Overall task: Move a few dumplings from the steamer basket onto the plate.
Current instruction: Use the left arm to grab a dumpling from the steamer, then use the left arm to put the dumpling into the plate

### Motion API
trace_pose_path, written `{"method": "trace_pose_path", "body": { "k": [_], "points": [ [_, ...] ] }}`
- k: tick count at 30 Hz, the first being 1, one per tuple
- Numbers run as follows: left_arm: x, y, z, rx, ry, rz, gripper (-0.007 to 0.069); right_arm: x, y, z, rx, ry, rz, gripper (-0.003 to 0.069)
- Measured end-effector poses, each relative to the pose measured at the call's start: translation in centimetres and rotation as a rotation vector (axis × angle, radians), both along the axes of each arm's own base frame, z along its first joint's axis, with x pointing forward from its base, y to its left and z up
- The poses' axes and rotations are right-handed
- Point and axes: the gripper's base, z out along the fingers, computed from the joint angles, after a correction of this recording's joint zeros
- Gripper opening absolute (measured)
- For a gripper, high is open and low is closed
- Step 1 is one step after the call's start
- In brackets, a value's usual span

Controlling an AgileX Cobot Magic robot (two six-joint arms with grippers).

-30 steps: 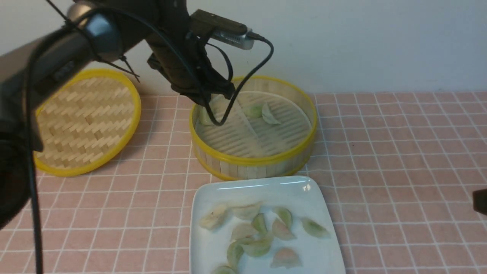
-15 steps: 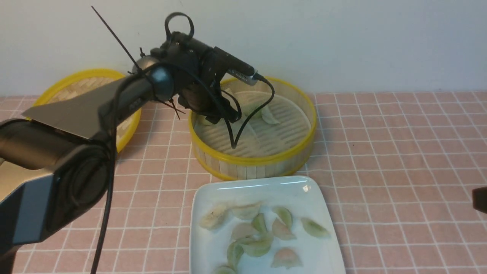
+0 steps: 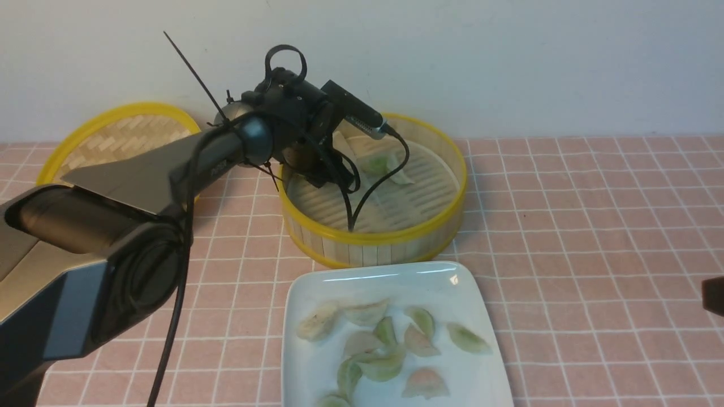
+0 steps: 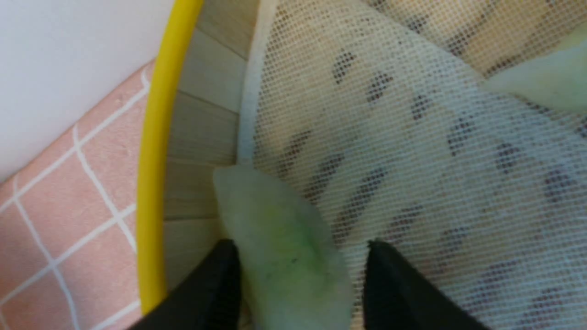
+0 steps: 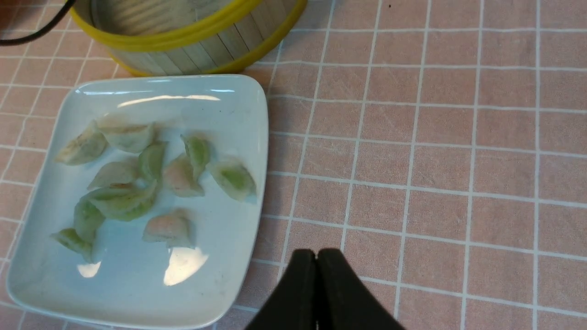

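One green dumpling (image 4: 270, 220) lies on the mesh (image 4: 412, 160) against the basket (image 3: 373, 249) wall, between the parted jaws of the left gripper (image 4: 301, 245) (mesh shows beside one finger (image 4: 394, 284)). Two more dumplings (image 3: 376, 164) lie deeper inside. The plate (image 3: 373, 280), just before the basket, holds about ten. The right gripper (image 5: 316, 256), jaws pressed together, hangs well clear of the basket.

Basket wall (image 4: 202, 137) close beside left pincer (image 4: 300, 247), dumpling (image 4: 279, 220) between its jaws, plate (image 3: 373, 281) crowded with dumplings (image 3: 419, 341), bare worktop (image 3: 594, 254) at right.
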Motion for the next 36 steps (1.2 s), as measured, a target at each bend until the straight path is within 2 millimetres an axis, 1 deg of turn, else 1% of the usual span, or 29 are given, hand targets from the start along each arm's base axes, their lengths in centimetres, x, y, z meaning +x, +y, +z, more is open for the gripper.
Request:
{"method": "trace_pose_path", "body": {
  "k": [1, 5, 9, 10, 12, 14, 16, 17, 19, 20, 21, 24, 26, 27, 28, 29, 30, 32, 33, 34, 35, 36],
  "points": [
    [0.0, 0.0, 0.0, 0.001, 0.0, 0.0, 0.0261, 0.0, 0.0, 0.0, 0.0, 0.0, 0.0, -0.0014],
    [-0.2, -0.3, 0.1, 0.014, 0.005, -0.005, 0.0259, 0.0, 0.0, 0.0, 0.0, 0.0, 0.0, -0.0014],
    [-0.9, -0.7, 1.2, 0.015, 0.041, 0.007, 0.0258, 0.0, 0.0, 0.0, -0.002, -0.001, 0.003, -0.0014],
    [-1.3, -1.1, 1.8, 0.012, 0.055, 0.01, 0.0255, 0.0, 0.0, 0.0, -0.003, -0.001, 0.003, -0.0014],
    [-1.9, -1.4, 3.6, 0.007, 0.07, 0.019, 0.0255, 0.0, 0.0, 0.0, -0.005, -0.002, 0.006, -0.0014],
    [-2.4, -1.5, 4.8, 0.008, 0.076, 0.026, 0.0255, 0.0, 0.0, 0.0, -0.009, -0.002, 0.01, -0.0014],
    [-3.1, -1.4, 7.2, 0.009, 0.076, 0.035, 0.0255, 0.0, 0.0, 0.0, -0.011, -0.004, 0.014, -0.0014],
    [-3.8, -1.2, 9.0, 0.008, 0.078, 0.041, 0.0255, 0.0, 0.1, 0.0, -0.005, -0.003, 0.015, -0.0014],
    [-4.8, -0.8, 11.0, 0.007, 0.105, 0.044, 0.0252, 0.0, 0.1, 0.0, 0.007, -0.003, 0.018, -0.0014],
    [-5.2, -0.7, 11.4, 0.001, 0.12, 0.045, 0.025, 0.0, 0.2, 0.0, 0.011, -0.003, 0.018, -0.0014],
    [-6.1, -0.6, 13.0, -0.026, 0.133, 0.032, 0.0248, 0.0, 0.3, 0.1, 0.022, -0.003, 0.02, -0.0014],
    [-8.2, -0.8, 15.8, -0.138, 0.164, -0.022, 0.0248, 0.0, 0.4, 0.1, 0.038, -0.004, 0.023, -0.0014],
    [-9.6, -1.1, 16.4, -0.206, 0.208, -0.046, 0.0248, 0.0, 0.4, 0.1, 0.037, -0.006, 0.023, -0.0014],
    [-10.8, -1.1, 16.5, -0.234, 0.244, -0.063, 0.0248, 0.0, 0.4, 0.2, 0.036, -0.009, 0.024, -0.0014],
    [-11.5, -1.3, 16.4, -0.254, 0.271, -0.072, 0.0248, 0.0, 0.4, 0.2, 0.032, -0.012, 0.028, -0.0014],
    [-12.7, -1.4, 16.0, -0.271, 0.315, -0.08, 0.0248, 0.0, 0.4, 0.2, 0.028, -0.016, 0.032, -0.0014],
    [-14.4, -1.4, 15.1, -0.275, 0.38, -0.087, 0.0248, 0.0, 0.4, 0.2, 0.022, -0.021, 0.042, -0.0014],
    [-17.0, -1.5, 13.4, -0.267, 0.482, -0.096, 0.0248, 0.0, 0.5, 0.2, 0.027, -0.026, 0.048, -0.0014],
    [-17.9, -1.6, 12.3, -0.256, 0.529, -0.096, 0.0248, 0.0, 0.5, 0.2, 0.026, -0.026, 0.049, -0.0014],
    [-18.3, -1.6, 11.8, -0.25, 0.551, -0.097, 0.0248, 0.0, 0.5, 0.2, 0.027, -0.027, 0.05, -0.0014],
    [-19.6, -1.8, 10.2, -0.233, 0.616, -0.099, 0.0248, 0.0, 0.5, 0.2, 0.028, -0.027, 0.051, -0.0014],
    [-20.5, -2.0, 9.0, -0.218, 0.659, -0.1, 0.0248, 0.0, 0.5, 0.2, 0.028, -0.028, 0.052, -0.0014]
  ]
}}
